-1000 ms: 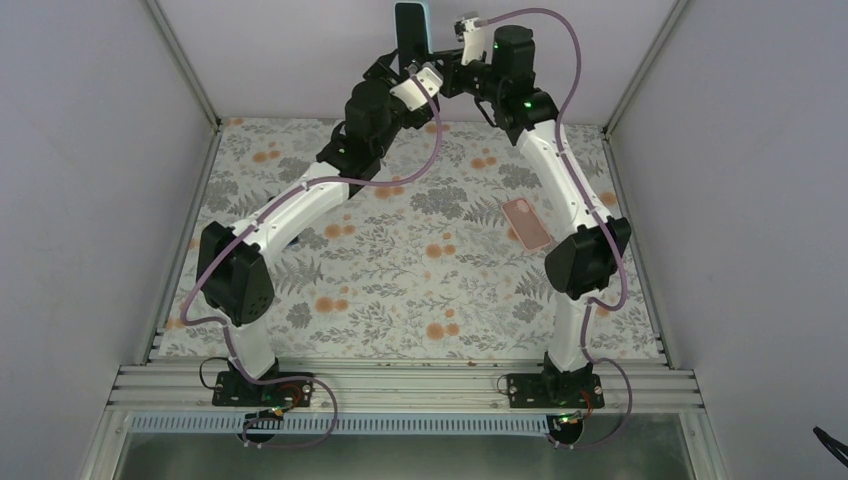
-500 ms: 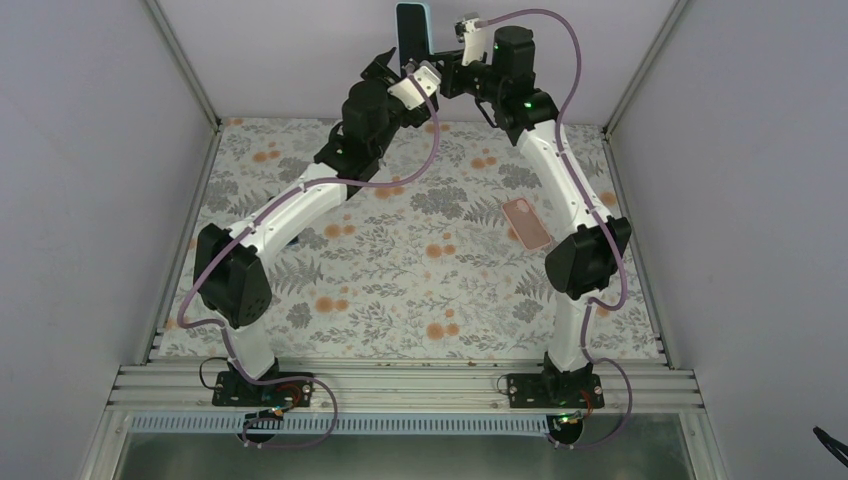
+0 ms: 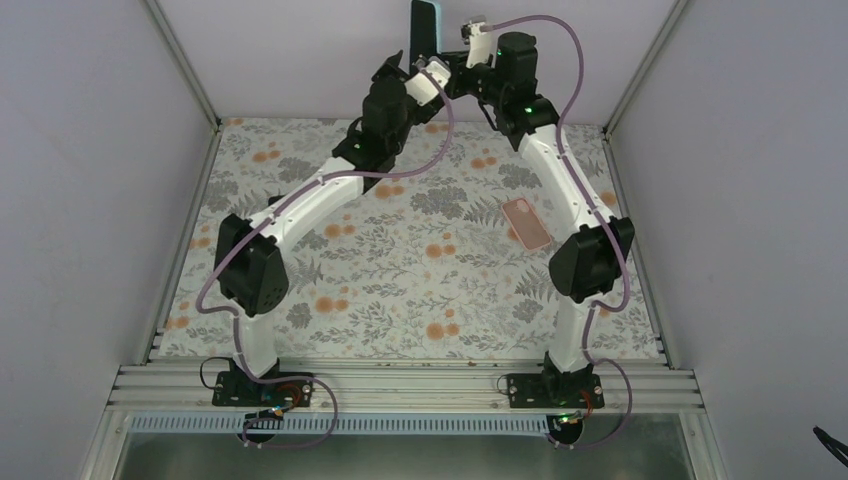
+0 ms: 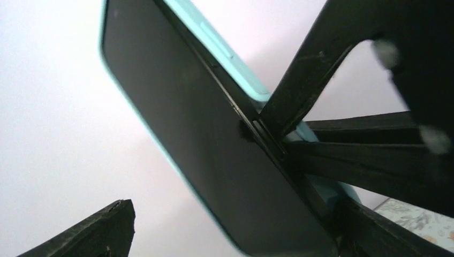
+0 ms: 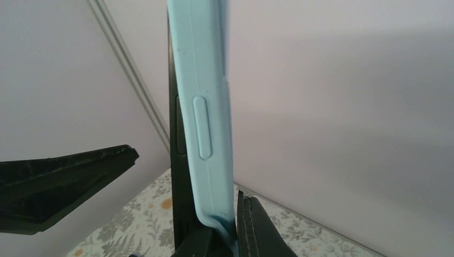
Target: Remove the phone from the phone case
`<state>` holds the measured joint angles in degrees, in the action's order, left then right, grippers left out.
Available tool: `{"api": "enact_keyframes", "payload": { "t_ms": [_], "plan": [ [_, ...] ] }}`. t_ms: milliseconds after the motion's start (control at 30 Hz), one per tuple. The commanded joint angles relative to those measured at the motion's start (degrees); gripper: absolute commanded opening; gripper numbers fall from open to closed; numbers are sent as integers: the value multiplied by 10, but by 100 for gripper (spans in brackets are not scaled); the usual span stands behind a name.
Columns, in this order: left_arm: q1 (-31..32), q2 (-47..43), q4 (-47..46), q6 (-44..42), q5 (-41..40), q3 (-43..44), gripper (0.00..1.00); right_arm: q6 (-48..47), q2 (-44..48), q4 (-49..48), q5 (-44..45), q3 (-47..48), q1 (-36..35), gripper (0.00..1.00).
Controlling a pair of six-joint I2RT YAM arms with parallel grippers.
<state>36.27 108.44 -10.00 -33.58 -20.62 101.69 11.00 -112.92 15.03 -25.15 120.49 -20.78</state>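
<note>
Phone (image 4: 203,150) in teal phone case (image 5: 203,107) stands upright over tabletop (image 3: 400,270) far edge, right hand (image 3: 440,70) clamped on its lower end, left hand (image 3: 408,68) apart, flanking it.

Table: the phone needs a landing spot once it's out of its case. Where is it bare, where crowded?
Bare: the table middle between left arm and right arm, and its far-left corner. Crowded: back centre, where both arms meet at the cased phone; a pink slab lies beside the right arm.
</note>
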Motion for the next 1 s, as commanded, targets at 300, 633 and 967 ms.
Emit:
{"api": "enact_keyframes", "payload": {
  "t_ms": [300,633,967],
  "plan": [
    [-34,-1,-75,90,-217,4,74,-6,119,-88,-14,-90,-17,3],
    [-38,2,-304,-44,-223,-34,59,2,110,-20,-128,-113,-16,3],
    [-54,49,-338,-61,-206,7,41,-67,138,2,-209,-177,-14,3]
  ]
}}
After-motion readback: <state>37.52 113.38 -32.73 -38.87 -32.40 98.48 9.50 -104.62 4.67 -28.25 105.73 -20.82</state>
